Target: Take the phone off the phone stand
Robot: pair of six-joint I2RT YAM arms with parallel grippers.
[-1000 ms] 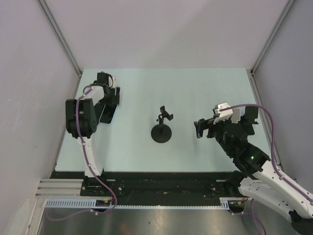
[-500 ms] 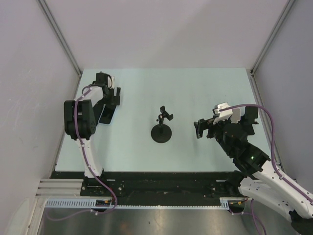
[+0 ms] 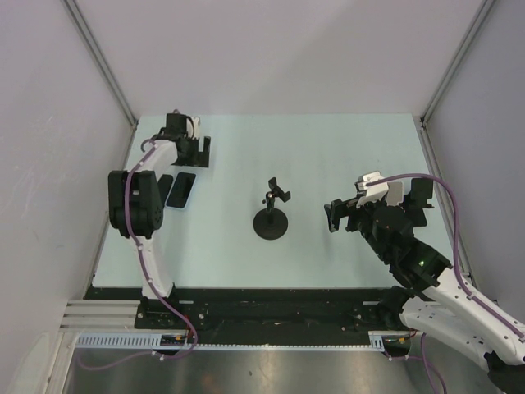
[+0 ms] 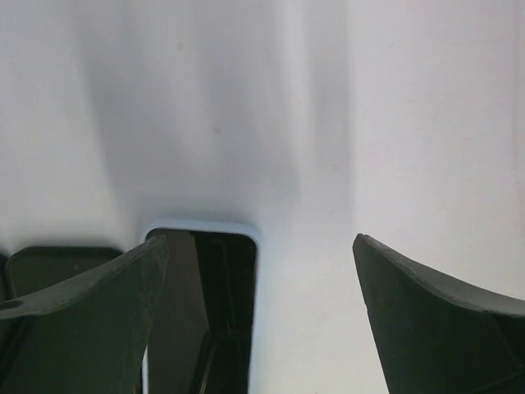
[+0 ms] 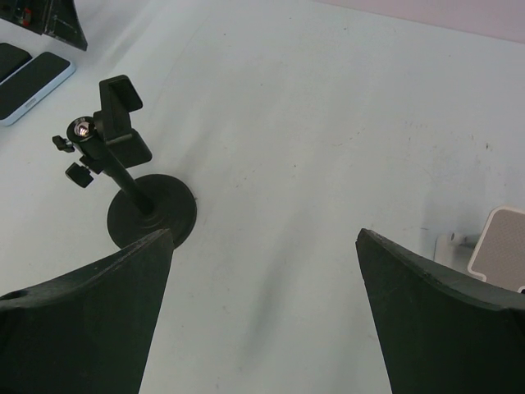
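Note:
The phone (image 3: 181, 190), dark-screened in a light blue case, lies flat on the table left of the phone stand (image 3: 271, 217). The stand is black with a round base, and its clamp (image 3: 279, 192) is empty. My left gripper (image 3: 192, 152) is open and empty just beyond the phone's far end. In the left wrist view the phone (image 4: 215, 312) lies below the gripper (image 4: 261, 246), partly under the left finger (image 4: 82, 320). My right gripper (image 3: 335, 215) is open and empty to the right of the stand. The right wrist view shows this gripper (image 5: 264, 238), the stand (image 5: 131, 189) and the phone (image 5: 34, 86).
A second flat dark object (image 3: 164, 182) lies just left of the phone; it also shows in the right wrist view (image 5: 11, 59). A small white block (image 5: 500, 254) sits at the table's right edge. Grey walls close in the table on three sides.
My left gripper has moved away from over the phone toward the far side of the table, leaving the phone lying uncovered. The right arm has barely moved.

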